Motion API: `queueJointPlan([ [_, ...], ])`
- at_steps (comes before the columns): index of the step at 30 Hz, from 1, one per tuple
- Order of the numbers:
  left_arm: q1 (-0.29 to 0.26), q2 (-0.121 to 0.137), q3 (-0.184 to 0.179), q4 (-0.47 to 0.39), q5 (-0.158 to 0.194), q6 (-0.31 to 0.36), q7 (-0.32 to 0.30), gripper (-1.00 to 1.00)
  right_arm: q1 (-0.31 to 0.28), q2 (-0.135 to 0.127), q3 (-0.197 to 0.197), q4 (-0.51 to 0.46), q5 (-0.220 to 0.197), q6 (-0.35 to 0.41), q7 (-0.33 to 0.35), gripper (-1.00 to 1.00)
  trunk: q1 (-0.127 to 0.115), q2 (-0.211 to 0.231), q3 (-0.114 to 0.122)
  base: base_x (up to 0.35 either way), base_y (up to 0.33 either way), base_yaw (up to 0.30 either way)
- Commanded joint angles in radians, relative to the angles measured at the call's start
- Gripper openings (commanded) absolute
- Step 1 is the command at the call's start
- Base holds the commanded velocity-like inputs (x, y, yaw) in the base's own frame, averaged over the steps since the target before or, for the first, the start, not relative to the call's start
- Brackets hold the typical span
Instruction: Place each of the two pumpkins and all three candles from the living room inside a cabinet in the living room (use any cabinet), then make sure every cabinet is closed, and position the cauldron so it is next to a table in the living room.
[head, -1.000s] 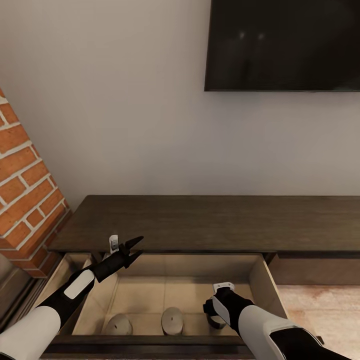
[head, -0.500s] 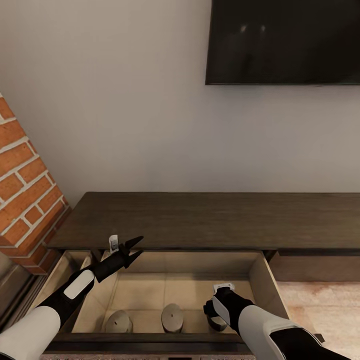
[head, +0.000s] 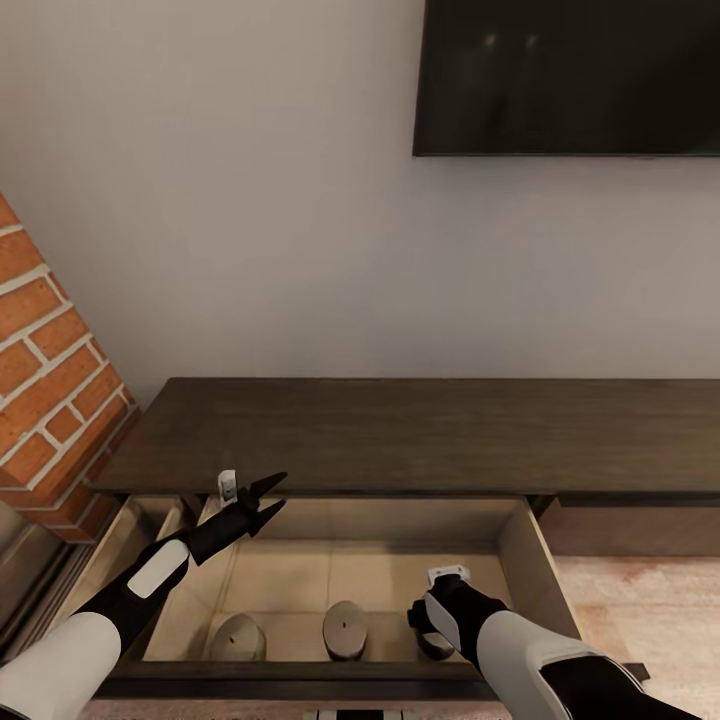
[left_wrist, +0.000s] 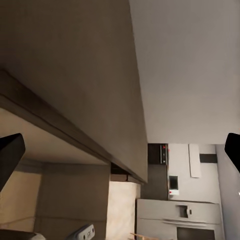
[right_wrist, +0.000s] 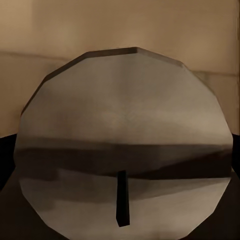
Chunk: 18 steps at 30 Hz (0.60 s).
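Reaching down into the open drawer (head: 520, 560) of the cabinet (head: 400, 435), the right gripper (head: 432, 640) sits low over the third candle (right_wrist: 125, 155) at the drawer's front right. In the right wrist view that candle's round grey top and dark wick lie squarely ahead, with dark finger shapes at either lower corner beside it; whether the fingers press its sides or stand just clear I cannot tell. In the head view this candle is mostly hidden under the wrist. Two other candles (head: 237, 638) (head: 345, 630) stand on the drawer's pale beige floor, side by side along the front, near each other but apart. The left gripper (head: 272, 497) hovers above the drawer's back left corner, just above the level of the cabinet's top surface, its fingers (head: 268, 484) spread apart and holding nothing
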Motion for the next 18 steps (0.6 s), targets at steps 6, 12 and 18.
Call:
queueJointPlan([
  [6, 0.000, 0.000, 0.000, 0.000, 0.000, 0.000, 0.000, 1.00, 0.004, 0.001, -0.001, 0.000, -0.001, -0.051, -0.060, -1.00, 0.000, 0.000, -0.010, 0.000, 0.000, 0.000],
  [12, 0.000, 0.000, 0.000, 0.000, 0.000, 0.000, 0.000, 1.00, 0.010, 0.002, -0.001, 0.003, -0.003, -0.065, -0.069, -1.00, 0.000, 0.000, -0.020, 0.000, 0.000, 0.000],
  [18, 0.000, 0.000, 0.000, 0.000, 0.000, 0.000, 0.000, 1.00, 0.014, 0.002, -0.001, 0.003, -0.003, -0.064, -0.067, -1.00, 0.000, 0.000, -0.029, 0.000, 0.000, 0.000],
])
